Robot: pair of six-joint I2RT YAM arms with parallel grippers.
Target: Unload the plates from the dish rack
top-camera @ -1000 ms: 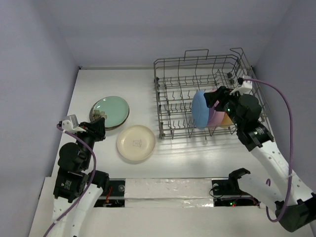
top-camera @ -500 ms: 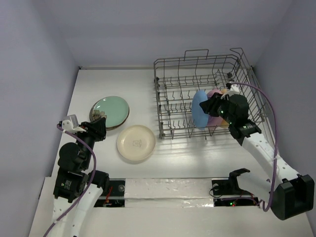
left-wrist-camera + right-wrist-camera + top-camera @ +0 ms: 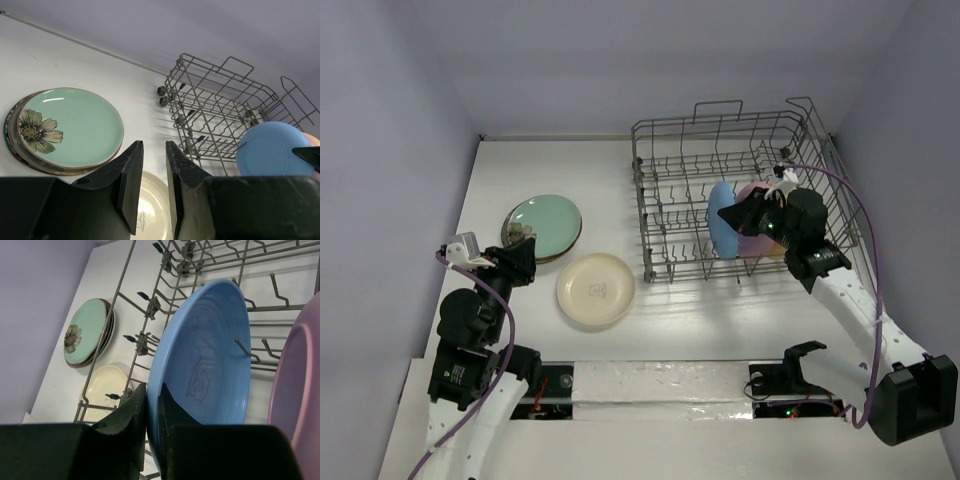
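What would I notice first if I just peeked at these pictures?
The sky blue plate stands upright in the dish rack, with the right gripper pinching its rim. Left of the rack, a mint green plate tops a stack, and a cream plate lies beside it.

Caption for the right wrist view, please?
Right fingers grip the rim of the standing sky-blue round plate in the grey wire dish rack.
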